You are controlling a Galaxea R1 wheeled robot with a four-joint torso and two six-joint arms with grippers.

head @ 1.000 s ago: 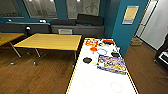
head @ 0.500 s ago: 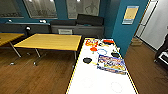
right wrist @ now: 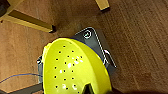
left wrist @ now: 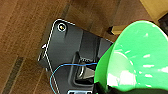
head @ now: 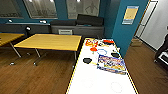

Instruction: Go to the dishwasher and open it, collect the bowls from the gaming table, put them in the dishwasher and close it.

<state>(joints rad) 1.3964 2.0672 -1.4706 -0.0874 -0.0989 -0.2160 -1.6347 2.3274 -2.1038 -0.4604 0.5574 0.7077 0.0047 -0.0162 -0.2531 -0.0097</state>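
The gaming table (head: pixel 100 82) with its white top was seen in the head view, running from 6 o'clock up toward 12 o'clock. On its far half lay a colourful game box (head: pixel 111 64), a flat black disc (head: pixel 87 60), another black disc (head: pixel 115 55), a blue ring (head: pixel 101 52) and red-orange pieces (head: pixel 92 43). A yellow wooden table (head: pixel 51 41) stood at about 10 o'clock of it, just beside its far corner, on the wood floor (head: pixel 32 75). A teal wall (head: pixel 127 30) with a poster (head: pixel 130 15) was seen at 1 o'clock, a dark counter (head: pixel 77 29) at 12.

In the left wrist view the bright green bowl (left wrist: pixel 135 57) was shown large and close, tilted, above the robot's dark base plate (left wrist: pixel 67 45) (blue cable (left wrist: pixel 56 75) looped on it). It appeared carried by the left gripper, though the fingers could not be made out, so their state cannot be told.

In the right wrist view the yellow-green bowl (right wrist: pixel 72 70), with small holes, was shown the same way above the base plate and floor; a yellow table leg (right wrist: pixel 30 21) lay near. The right gripper's fingers were likewise not made out; cannot tell.
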